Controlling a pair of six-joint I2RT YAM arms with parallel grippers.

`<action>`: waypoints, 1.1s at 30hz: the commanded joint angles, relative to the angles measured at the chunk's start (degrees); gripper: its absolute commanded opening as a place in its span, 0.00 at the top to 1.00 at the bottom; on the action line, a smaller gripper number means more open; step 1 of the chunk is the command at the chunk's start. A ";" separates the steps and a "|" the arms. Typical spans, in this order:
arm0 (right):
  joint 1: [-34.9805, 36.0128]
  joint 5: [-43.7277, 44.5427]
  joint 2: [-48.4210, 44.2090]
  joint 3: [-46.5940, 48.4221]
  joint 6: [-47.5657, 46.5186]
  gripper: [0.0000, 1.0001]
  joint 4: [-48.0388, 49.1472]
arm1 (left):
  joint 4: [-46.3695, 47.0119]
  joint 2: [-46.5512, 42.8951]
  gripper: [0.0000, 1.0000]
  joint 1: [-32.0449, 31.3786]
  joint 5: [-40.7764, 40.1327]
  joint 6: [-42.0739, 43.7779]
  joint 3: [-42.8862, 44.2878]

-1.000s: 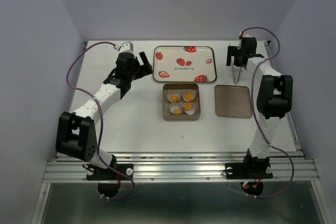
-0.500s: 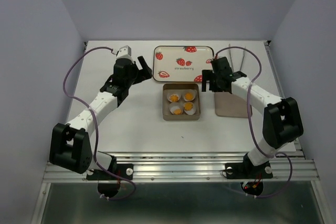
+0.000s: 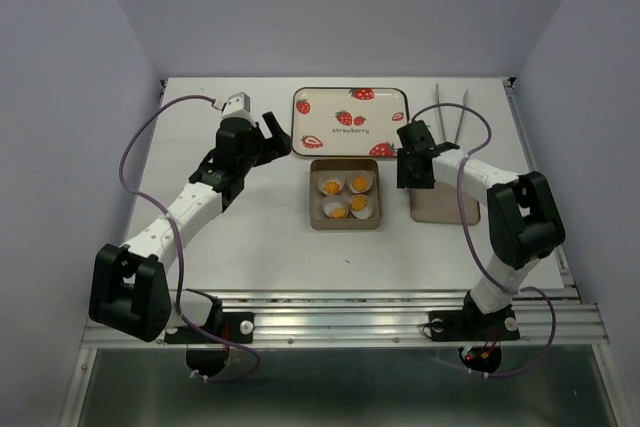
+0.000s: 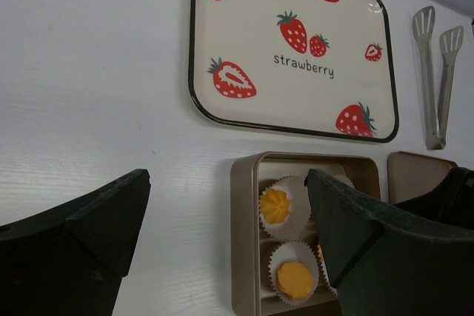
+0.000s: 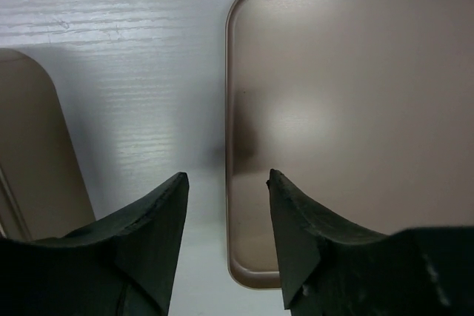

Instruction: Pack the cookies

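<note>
Several orange-yellow cookies (image 3: 358, 184) sit in white paper cups inside the gold tin box (image 3: 316, 197) at mid-table; the left wrist view shows two cookies (image 4: 275, 206). The box's flat gold lid (image 3: 452, 207) lies just right of it. My right gripper (image 3: 411, 179) hangs low over the lid's left edge (image 5: 231, 109). Its fingers straddle that rim with a narrowed gap, and neither finger touches it. My left gripper (image 3: 272, 134) stands wide open left of the strawberry tray, holding nothing (image 4: 227, 179).
A cream strawberry-print tray (image 3: 325, 107) lies behind the box. Metal tongs (image 3: 451, 119) lie on the table at the back right, also seen in the left wrist view (image 4: 432, 79). Purple cables loop beside both arms.
My right arm has left the tongs on the table at the back right and swung left and down to the lid's left edge, its jaws narrowing. The left arm shifted slightly.
</note>
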 commanded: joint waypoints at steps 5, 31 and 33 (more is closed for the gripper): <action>0.10 0.67 3.26 0.05 -0.37 0.62 4.34 | 2.22 -0.85 0.01 -0.49 -0.09 -0.20 0.33; 0.10 -45.16 -24.06 2.51 2.08 0.99 10.05 | 3.36 -3.22 0.01 -0.76 1.93 -0.03 -2.57; 0.10 -49.93 -25.13 1.64 6.02 0.99 15.12 | 3.45 -4.09 0.01 -0.85 2.10 -0.03 -3.27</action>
